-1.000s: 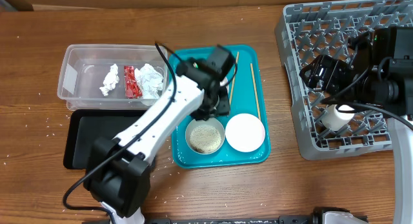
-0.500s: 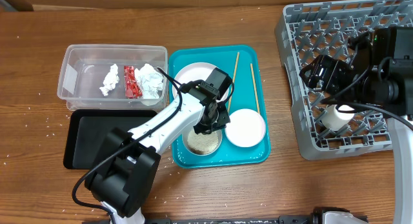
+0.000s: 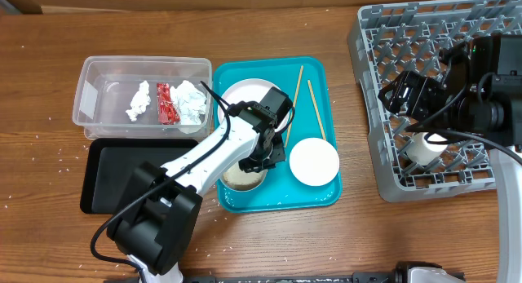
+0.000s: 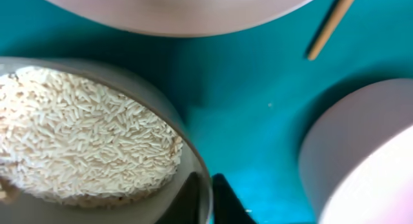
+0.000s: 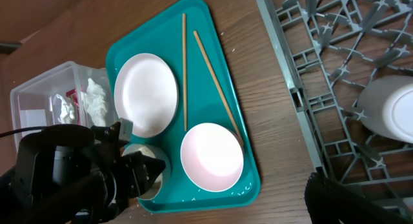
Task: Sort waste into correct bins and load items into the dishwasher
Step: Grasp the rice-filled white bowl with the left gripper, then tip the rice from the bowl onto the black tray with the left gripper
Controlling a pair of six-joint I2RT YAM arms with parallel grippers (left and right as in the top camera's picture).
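My left gripper (image 3: 265,159) is shut on the right rim of the grey-green bowl (image 3: 243,177). In the left wrist view one finger is inside the rim and one outside (image 4: 205,198), and the bowl (image 4: 187,153) holds whitish rice grains (image 4: 84,140). The white-pinkish bowl (image 3: 314,162) sits just to the right, and the white plate (image 3: 242,94) lies behind, partly hidden by my arm. Two chopsticks (image 3: 316,110) lie on the teal tray (image 3: 314,193). My right gripper (image 3: 401,95) hovers open and empty over the grey dish rack (image 3: 383,38).
The clear tub (image 3: 102,71) at the left holds tissue wads (image 3: 189,102) and a red wrapper (image 3: 165,102). The black tray (image 3: 122,181) lies in front of it. A white cup (image 3: 424,148) stands in the rack. Loose grains dot the table.
My left gripper came down from over the plate and closed on the grey-green bowl's rim. That bowl slid left. The white-pinkish bowl and one chopstick shifted slightly. The right arm stayed still.
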